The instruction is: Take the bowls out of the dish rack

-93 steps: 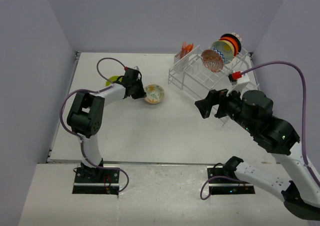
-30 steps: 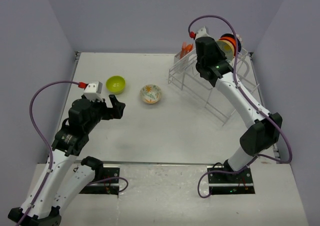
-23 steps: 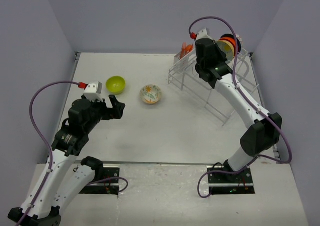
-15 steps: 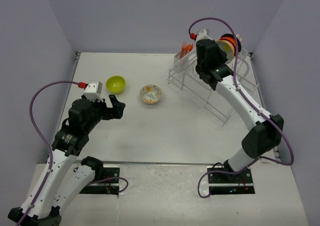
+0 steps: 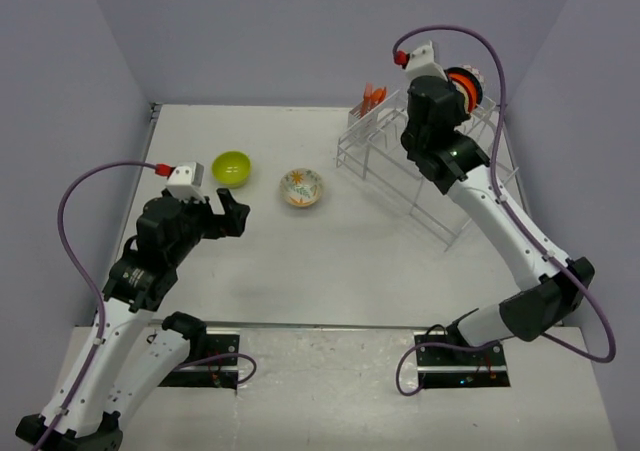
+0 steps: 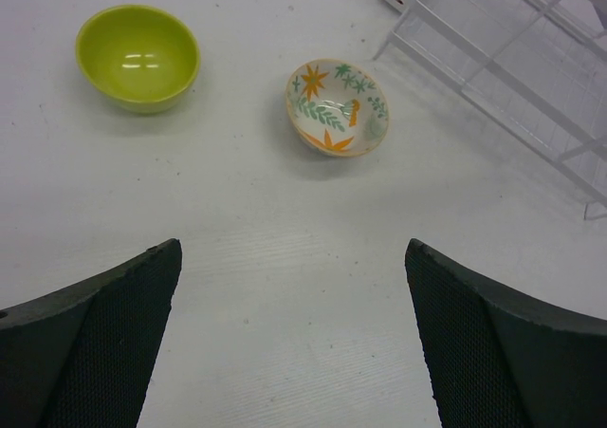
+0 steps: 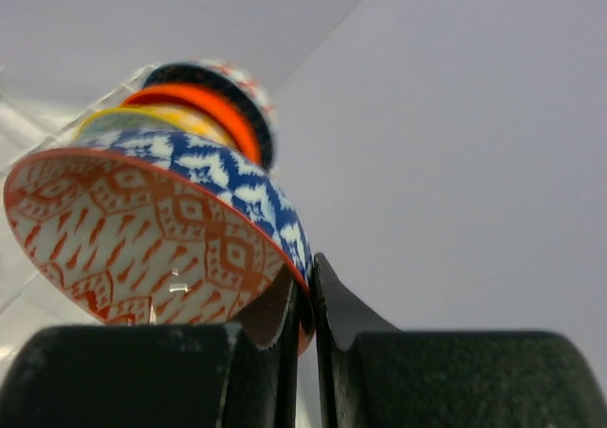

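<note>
My right gripper [image 7: 308, 269] is shut on the rim of the pink-red patterned bowl [image 7: 142, 229], which is tilted on edge. Close behind it stand the yellow bowl with blue zigzag [image 7: 128, 120], the orange-red bowl [image 7: 204, 105] and the dark blue bowl [image 7: 220, 72]. In the top view my right wrist hides the held bowl above the back of the dish rack [image 5: 400, 161]. The lime green bowl [image 5: 232, 168] and the white floral bowl [image 5: 302, 187] sit upright on the table. My left gripper [image 6: 292, 257] hovers open short of them, with nothing between its fingers.
Orange utensils [image 5: 373, 95] stand in the rack's corner basket. The rack's near wires [image 6: 512, 58] reach into the left wrist view at upper right. Walls close in behind and beside the rack.
My right gripper has closed fully on the patterned bowl's rim, and the right arm has shifted up and to the right with it. The left arm has risen and moved aside, and its gripper has opened.
</note>
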